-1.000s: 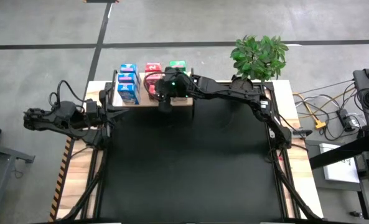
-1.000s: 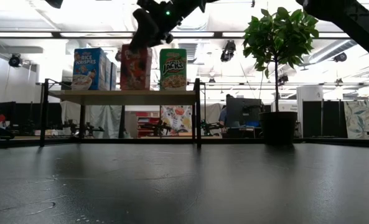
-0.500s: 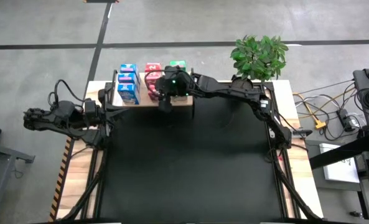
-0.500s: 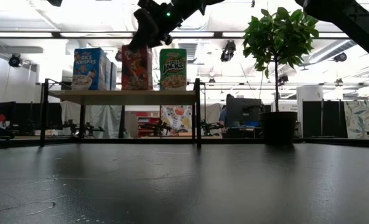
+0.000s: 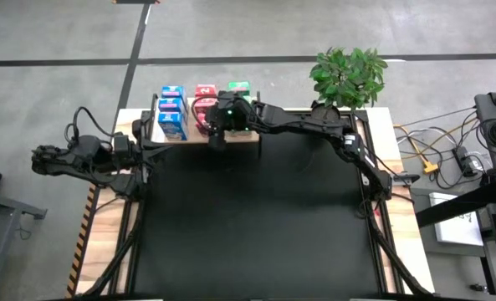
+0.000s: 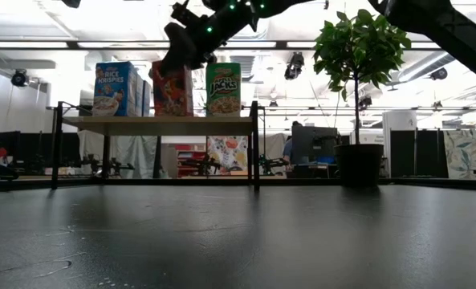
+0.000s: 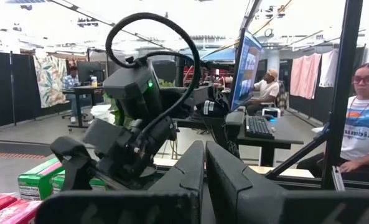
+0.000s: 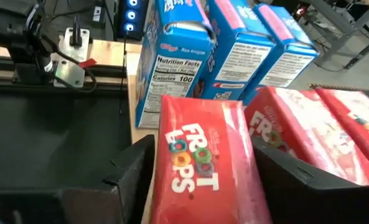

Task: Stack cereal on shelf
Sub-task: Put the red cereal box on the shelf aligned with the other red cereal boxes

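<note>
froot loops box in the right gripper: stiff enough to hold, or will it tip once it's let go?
The red Froot Loops box looks like thin cardboard, so probably light and slightly crushable between the right gripper fingers. It is tall and narrow, and in the low view it stands nearly upright on the shelf, but it may tip if released tilted.

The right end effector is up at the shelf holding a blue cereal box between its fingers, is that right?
Not quite: the box is red, not blue. The right wrist view shows the right end effector with a finger on each side of a red Froot Loops box; the blue boxes stand beyond it on the shelf.
</note>
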### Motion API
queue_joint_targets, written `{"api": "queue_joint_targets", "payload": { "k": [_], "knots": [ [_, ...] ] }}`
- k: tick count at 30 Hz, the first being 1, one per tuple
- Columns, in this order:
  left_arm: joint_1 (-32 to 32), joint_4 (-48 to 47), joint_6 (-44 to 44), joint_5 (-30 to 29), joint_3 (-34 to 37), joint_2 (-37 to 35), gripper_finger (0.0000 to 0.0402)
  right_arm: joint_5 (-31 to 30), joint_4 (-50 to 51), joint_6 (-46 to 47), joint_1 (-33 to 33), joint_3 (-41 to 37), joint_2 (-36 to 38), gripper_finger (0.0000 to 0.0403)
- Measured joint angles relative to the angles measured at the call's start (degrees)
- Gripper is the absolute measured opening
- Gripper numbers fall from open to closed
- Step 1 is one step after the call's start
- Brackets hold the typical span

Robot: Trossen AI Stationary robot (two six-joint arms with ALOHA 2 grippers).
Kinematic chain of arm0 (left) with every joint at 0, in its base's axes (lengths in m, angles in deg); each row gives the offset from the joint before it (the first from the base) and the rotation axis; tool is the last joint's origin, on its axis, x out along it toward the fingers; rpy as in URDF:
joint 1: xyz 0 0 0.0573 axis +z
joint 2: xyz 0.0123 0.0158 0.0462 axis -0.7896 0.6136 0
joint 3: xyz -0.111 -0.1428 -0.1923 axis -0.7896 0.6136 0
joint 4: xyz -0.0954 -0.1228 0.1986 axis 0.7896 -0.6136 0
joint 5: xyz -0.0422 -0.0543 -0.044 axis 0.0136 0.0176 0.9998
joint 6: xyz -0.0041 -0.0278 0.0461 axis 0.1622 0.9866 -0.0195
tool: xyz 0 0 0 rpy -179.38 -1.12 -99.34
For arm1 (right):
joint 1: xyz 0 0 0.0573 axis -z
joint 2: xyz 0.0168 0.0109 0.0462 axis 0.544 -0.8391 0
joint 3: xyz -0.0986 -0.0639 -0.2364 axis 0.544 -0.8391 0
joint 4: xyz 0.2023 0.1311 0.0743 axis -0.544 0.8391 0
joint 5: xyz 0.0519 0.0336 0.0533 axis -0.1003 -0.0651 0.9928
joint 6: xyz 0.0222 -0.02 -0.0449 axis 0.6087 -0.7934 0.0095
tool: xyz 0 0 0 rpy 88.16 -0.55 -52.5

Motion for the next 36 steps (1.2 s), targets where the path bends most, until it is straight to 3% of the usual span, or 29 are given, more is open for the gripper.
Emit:
{"api": "queue_joint_targets", "payload": {
  "k": [9, 17, 23, 30, 36],
  "knots": [
    [0.0, -0.2, -0.4, 0.0, 0.0, 0.0, 0.0, 0.0, -0.4, -0.4, 0.1, 0.0, 0.0, 0.0261],
    [0.0, -0.3, 1.0, -0.1, 2.1, 0.5, 0.0, -0.1, 2.8, -0.6, -0.6, 3.8, 2.4, 0.0264],
    [0.1, -0.3, 1.3, -0.6, 4.3, 3.9, 0.0, -0.1, 6.7, -2.9, -3.4, 5.2, 7.1, 0.025],
    [0.1, 2.1, 3.4, -2.0, 4.6, 14.3, 0.0, -0.9, 11.8, -4.3, -9.0, 4.8, 9.4, 0.0214],
    [0.2, 2.3, 3.8, -11.4, 3.3, 21.3, 0.0, -7.3, 18.1, -5.1, -13.4, 2.3, 10.6, 0.017]
  ]
}}
